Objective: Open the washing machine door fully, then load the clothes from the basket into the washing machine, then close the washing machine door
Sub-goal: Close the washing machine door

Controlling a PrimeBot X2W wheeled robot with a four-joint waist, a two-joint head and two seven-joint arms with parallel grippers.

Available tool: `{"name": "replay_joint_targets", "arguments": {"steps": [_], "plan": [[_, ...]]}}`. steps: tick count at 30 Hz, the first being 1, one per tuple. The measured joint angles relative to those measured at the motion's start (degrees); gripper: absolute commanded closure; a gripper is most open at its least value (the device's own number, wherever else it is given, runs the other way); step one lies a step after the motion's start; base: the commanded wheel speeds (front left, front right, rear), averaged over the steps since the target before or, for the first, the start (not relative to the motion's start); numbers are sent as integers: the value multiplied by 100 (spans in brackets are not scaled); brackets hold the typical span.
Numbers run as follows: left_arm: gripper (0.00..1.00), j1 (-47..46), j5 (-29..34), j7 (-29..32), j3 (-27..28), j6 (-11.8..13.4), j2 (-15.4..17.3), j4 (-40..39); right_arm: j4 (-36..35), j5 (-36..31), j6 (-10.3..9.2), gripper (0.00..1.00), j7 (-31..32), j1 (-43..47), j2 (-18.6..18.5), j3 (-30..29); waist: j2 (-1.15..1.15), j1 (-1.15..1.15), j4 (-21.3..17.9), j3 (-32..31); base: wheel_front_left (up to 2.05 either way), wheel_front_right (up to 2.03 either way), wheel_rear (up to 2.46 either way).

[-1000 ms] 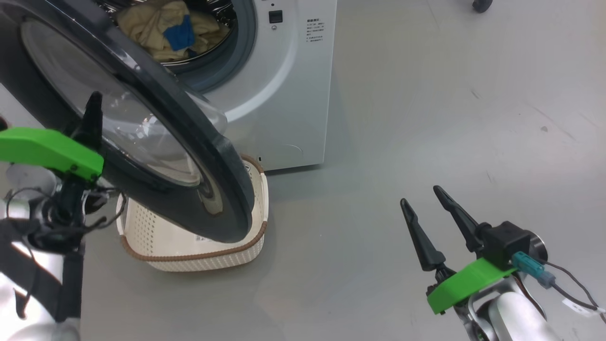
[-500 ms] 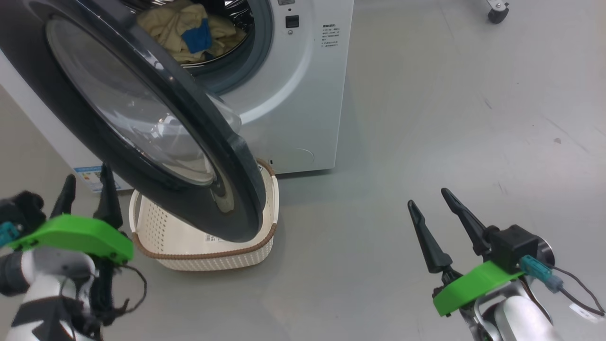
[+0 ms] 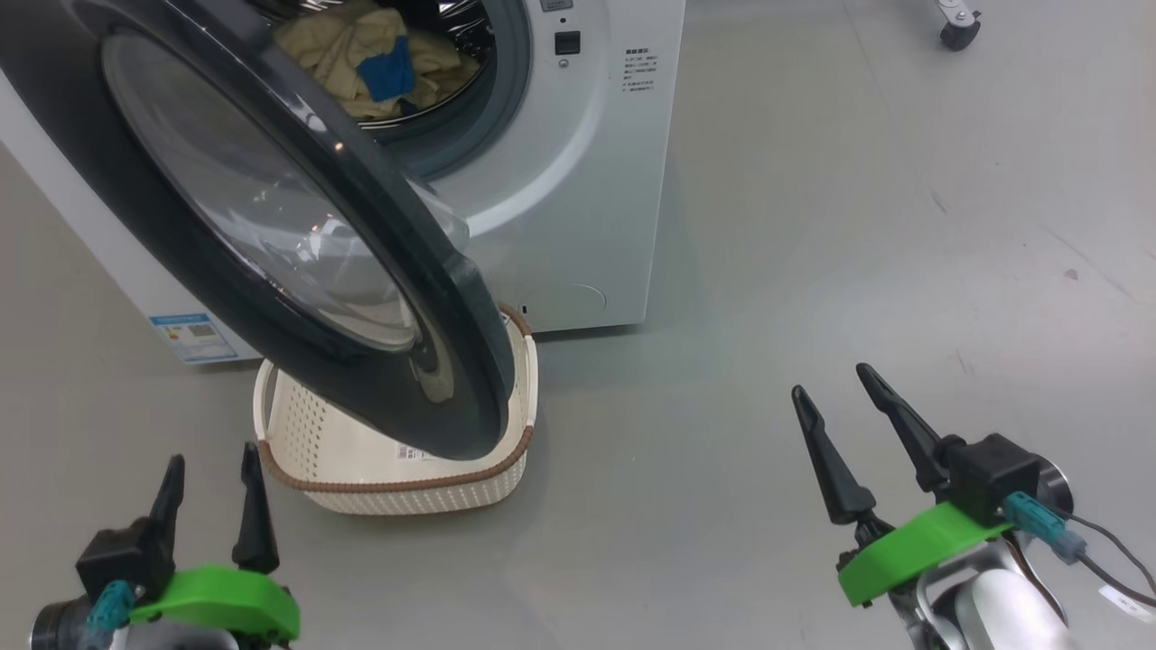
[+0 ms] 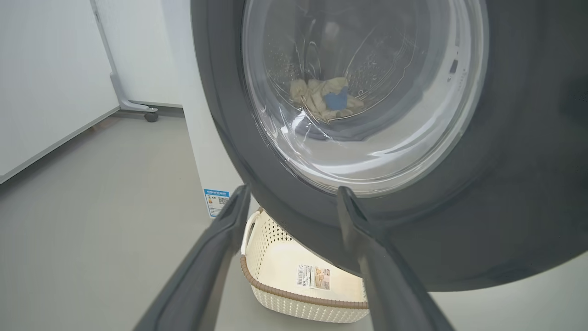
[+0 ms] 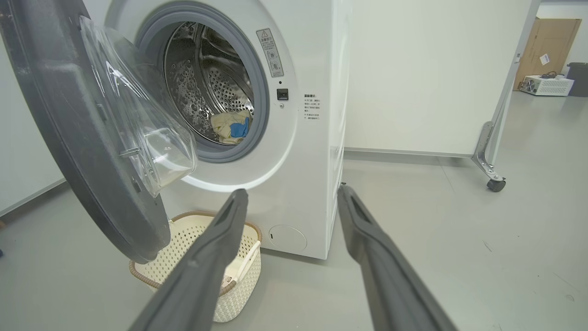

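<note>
The white washing machine stands at the top of the head view with its door swung partway out, hanging over the basket. The clothes, cream with a blue patch, lie in the steel drum. In the left wrist view they show through the door glass as clothes. The basket holds nothing but a sticker. My left gripper is open, low on the floor side, short of the door's outer face. My right gripper is open, well to the right, facing the machine.
Grey floor spreads to the right of the machine. A wheeled white partition stands behind, with a caster on the right and another caster on the left. A blue label marks the machine's lower front corner.
My left gripper has dropped from beside the door's outer face to the bottom left, away from the door. The camera has shifted a little. The door and my right gripper have stayed as they were.
</note>
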Motion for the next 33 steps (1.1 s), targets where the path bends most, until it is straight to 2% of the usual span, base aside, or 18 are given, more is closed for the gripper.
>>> {"name": "replay_joint_targets", "arguments": {"steps": [5,15,19,33], "plan": [[0,364,546,-3,398,-54,-315,-541,-7,0,0,0,0,2,3,-37,0,0,-20,39,0,0,0],[0,1096,1103,-3,1184,-697,-938,-1088,-36,-1,1,0,0,132,55,-162,0,0,-22,6,0,0,0],[0,1182,1169,-3,1368,-840,-1035,-1105,-36,-4,0,0,0,202,66,-221,0,0,-14,-41,0,0,0],[0,1248,1230,-3,1544,-990,-1103,-1098,-18,-51,1,0,0,335,91,-305,0,0,72,-121,0,0,0]]}}
